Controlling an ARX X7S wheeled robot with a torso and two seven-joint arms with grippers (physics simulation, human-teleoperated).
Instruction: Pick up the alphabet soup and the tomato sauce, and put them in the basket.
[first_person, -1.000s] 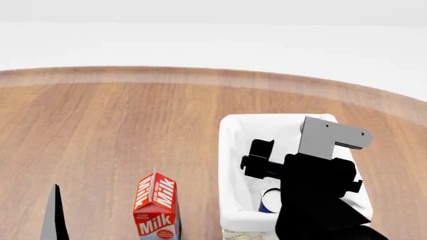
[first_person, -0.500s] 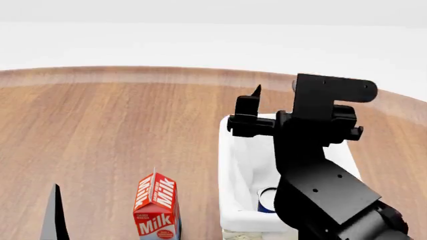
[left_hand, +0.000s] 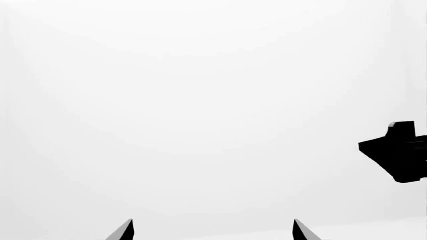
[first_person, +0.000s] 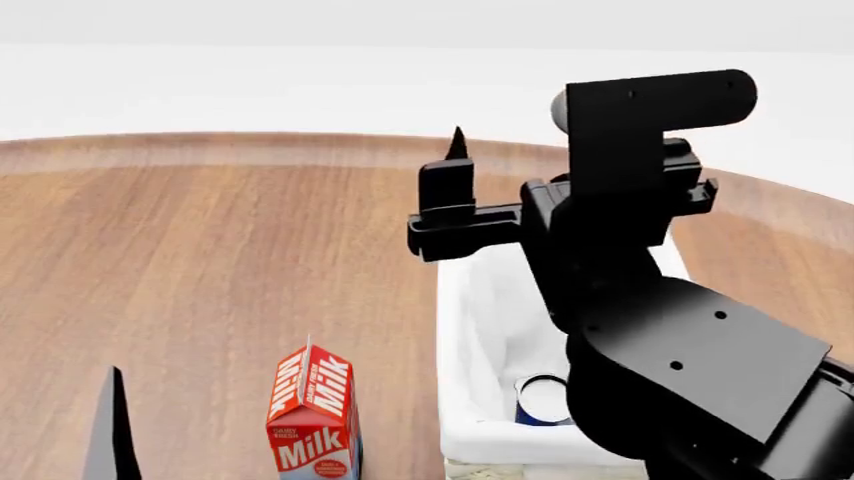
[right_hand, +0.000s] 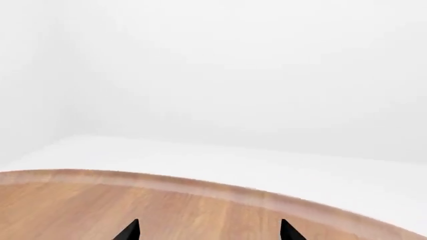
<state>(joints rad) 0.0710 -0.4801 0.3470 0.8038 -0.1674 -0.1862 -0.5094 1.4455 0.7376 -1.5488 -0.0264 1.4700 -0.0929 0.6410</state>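
alphabet soup (first_person: 539, 398) sits inside the basket (first_person: 461, 330), at its near end, only its silvery top and a strip of blue label showing past my right arm. going from the right gripper (first_person: 447, 195) outward: it hangs above the basket's far left corner with nothing in it, one black pointed finger (first_person: 458, 150) sticking upward; in the right wrist view i see the two fingertips (right_hand: 130, 231) set well apart, so the jaws are spread, looking out over the curved edge of the wooden table (right_hand: 80, 205) to a white background. behind the gripper, the bulky black arm covers most of the basket's right side. the left gripper (left_hand: 212, 231) shows as two dark tips held wide apart against blank white in the left wrist view, empty; in the head view one of its fingers (first_person: 111, 430) pokes up at the bottom left. a red milk carton (first_person: 314, 412) stands upright on the table between that finger and the basket, just beside the basket. tomato sauce i cannot find in any view.
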